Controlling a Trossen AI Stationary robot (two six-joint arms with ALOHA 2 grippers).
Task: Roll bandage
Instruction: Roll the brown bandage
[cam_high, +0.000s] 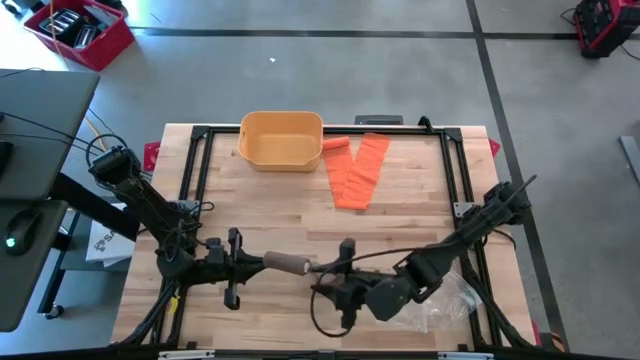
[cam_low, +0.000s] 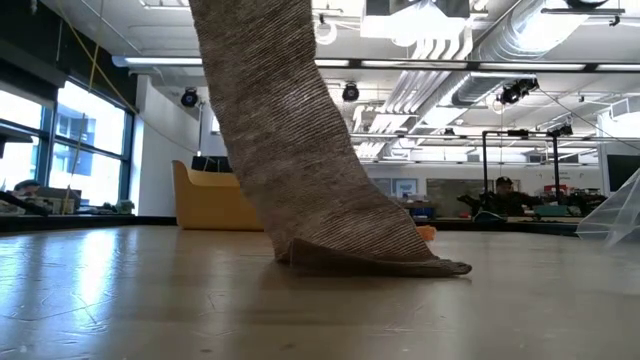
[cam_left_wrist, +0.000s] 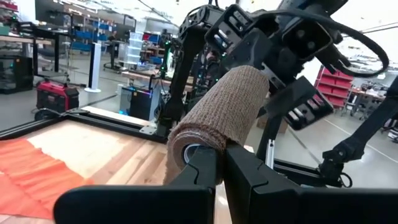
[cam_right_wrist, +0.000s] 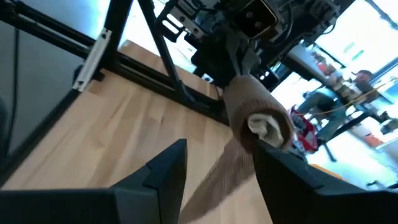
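Observation:
A brown bandage roll (cam_high: 286, 263) hangs level above the table's near middle, between my two grippers. Its loose tail (cam_low: 290, 130) hangs down, and the tail's end (cam_low: 380, 260) lies on the wood. My left gripper (cam_high: 258, 263) is shut on the roll's left end. My right gripper (cam_high: 322, 272) is open at the roll's right end (cam_right_wrist: 264, 127), with the tail (cam_right_wrist: 217, 177) showing between its fingers. Whether it touches the roll, I cannot tell. An orange bandage (cam_high: 358, 172) lies spread flat at the far middle, one end (cam_high: 336, 143) beside the bin. My left gripper holds the brown roll by its near end (cam_left_wrist: 194, 144), the two fingers (cam_left_wrist: 249, 177) close together there. The fingers come level from the table's left and lie along the roll. The roll is lifted clear and level, its tail hanging slack to the table.
A yellow bin (cam_high: 282, 138) stands at the far middle of the table. A black frame (cam_high: 455, 170) runs around the wooden top. A clear plastic bag (cam_high: 455, 295) lies at the near right. Bare wood lies between the grippers and the bin.

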